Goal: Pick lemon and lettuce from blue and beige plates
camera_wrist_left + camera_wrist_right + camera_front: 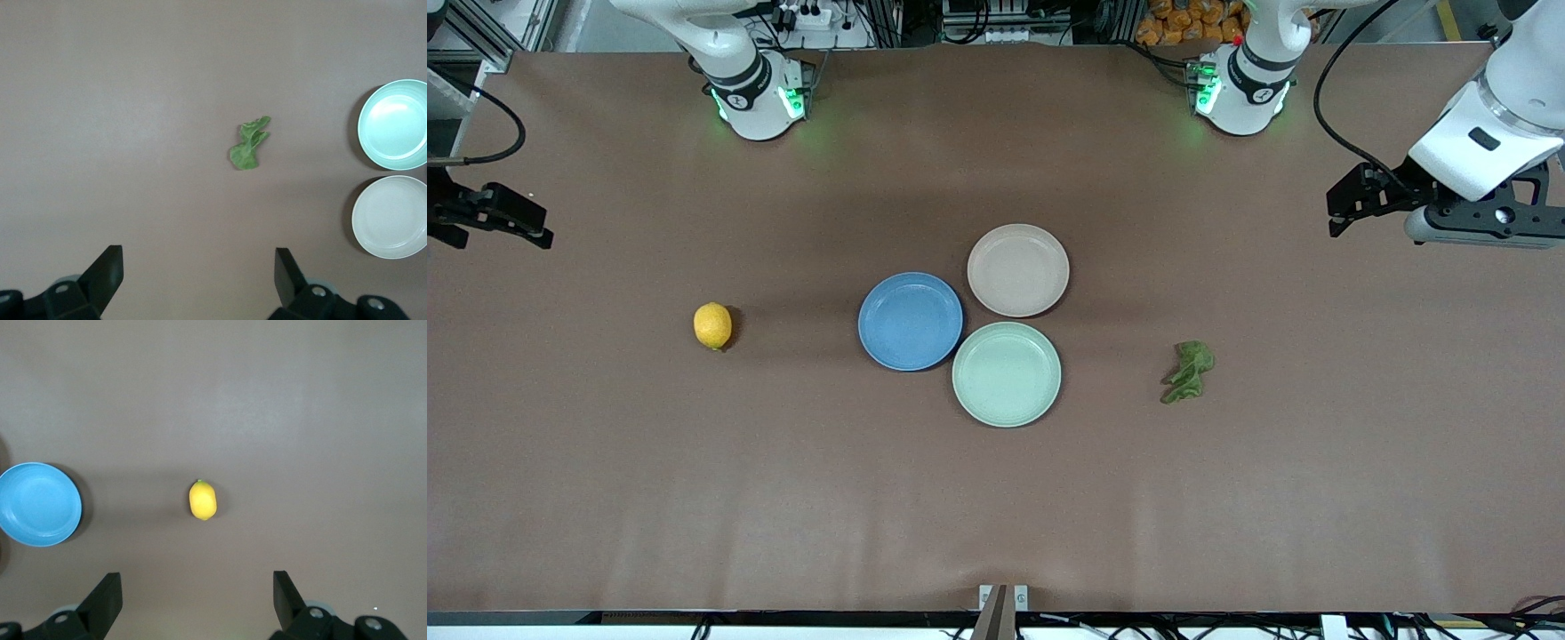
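The lemon [712, 325] lies on the bare brown table toward the right arm's end, apart from the blue plate [910, 320]; it also shows in the right wrist view [203, 500]. The lettuce [1188, 371] lies on the table toward the left arm's end, and shows in the left wrist view [249, 144]. The blue plate and the beige plate [1018, 269] are empty. My right gripper [538, 227] is open and empty, up over the right arm's end of the table. My left gripper [1338, 209] is open and empty, up over the left arm's end.
A pale mint-green plate [1006, 373], empty, sits against the blue and beige plates, nearest of the three to the front camera. The arm bases [760, 98] [1240, 93] stand at the table's back edge.
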`<state>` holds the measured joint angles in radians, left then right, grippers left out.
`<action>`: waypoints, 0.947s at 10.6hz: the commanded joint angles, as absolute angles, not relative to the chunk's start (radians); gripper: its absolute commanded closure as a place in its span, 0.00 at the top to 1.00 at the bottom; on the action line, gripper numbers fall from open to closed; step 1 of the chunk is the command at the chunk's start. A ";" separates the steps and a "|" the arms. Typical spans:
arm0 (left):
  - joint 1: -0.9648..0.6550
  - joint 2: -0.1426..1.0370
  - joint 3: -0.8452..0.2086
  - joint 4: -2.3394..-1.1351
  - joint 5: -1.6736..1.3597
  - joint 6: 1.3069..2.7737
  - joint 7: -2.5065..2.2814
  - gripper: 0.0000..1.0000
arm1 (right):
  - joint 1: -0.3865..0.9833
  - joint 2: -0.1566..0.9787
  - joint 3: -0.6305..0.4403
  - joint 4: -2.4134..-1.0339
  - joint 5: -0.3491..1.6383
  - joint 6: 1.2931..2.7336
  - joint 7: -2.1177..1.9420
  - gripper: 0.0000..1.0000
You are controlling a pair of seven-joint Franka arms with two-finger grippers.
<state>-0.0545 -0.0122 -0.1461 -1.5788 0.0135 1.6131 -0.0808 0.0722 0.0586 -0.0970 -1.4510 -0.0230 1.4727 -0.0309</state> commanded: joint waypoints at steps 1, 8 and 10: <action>-0.051 -0.012 -0.147 -1.565 -0.012 1.594 -0.064 1.00 | 0.063 0.067 -0.091 -1.433 -0.002 1.454 -0.021 1.00; -0.051 -0.012 -0.149 -1.565 -0.027 1.594 -0.064 1.00 | 0.061 0.067 -0.091 -1.434 -0.003 1.454 -0.020 1.00; -0.049 -0.011 -0.141 -1.563 -0.031 1.594 -0.063 1.00 | 0.063 0.067 -0.091 -1.434 -0.002 1.453 -0.020 1.00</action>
<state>-0.0545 -0.0120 -0.1472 -1.5779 -0.0023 1.6130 -0.0808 0.0720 0.0602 -0.0973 -1.4510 -0.0162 1.4673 -0.0308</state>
